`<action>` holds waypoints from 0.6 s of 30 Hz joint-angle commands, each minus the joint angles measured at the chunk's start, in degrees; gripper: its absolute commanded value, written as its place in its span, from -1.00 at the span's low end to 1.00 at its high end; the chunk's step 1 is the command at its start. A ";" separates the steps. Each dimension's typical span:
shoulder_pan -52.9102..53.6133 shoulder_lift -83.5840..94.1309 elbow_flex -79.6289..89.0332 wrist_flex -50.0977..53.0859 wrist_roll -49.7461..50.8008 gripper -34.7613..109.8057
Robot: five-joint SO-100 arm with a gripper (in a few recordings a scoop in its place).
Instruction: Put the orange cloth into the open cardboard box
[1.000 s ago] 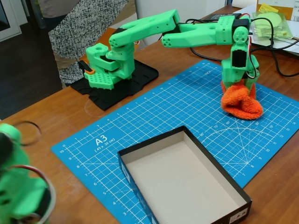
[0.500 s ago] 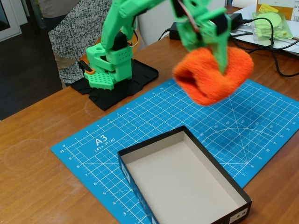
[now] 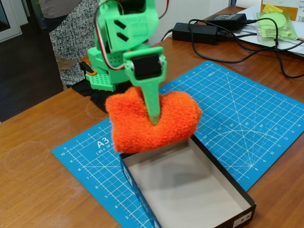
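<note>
your gripper [image 3: 153, 116] is pinching the orange cloth [image 3: 142, 126]: one green finger [image 3: 152, 102] runs down the front of the bundle and presses into it, and the cloth bulges on both sides of that finger. the other finger is hidden behind the cloth. the cloth hangs in the air, held up off the table, a fat rolled bundle lying crosswise. in the fixed view it sits over the far edge of the open cardboard box [image 3: 228, 183], its lower edge covering the box's back wall. whether it touches that wall you cannot tell from this angle. a shadow falls on the pale floor of the box under it.

the box rests on the blue cutting mat [image 3: 247, 118], at the near side of it, with its dark outer wall facing the camera. the arm's green base [image 3: 107, 71] stands on a black plate at the mat's far left corner. a black power brick [image 3: 194, 32] and cables lie on the wooden table [image 3: 33, 175] behind the mat, and a pale green item in clear wrap [image 3: 275, 23] lies at the far right. a person in a speckled top [image 3: 71, 33] stands behind the table.
</note>
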 commanded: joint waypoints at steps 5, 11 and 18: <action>-9.32 -1.58 -4.13 0.62 -34.89 -0.52; -9.23 -0.88 -1.58 0.62 -61.26 -0.52; -3.78 2.37 11.43 0.62 -83.50 -0.52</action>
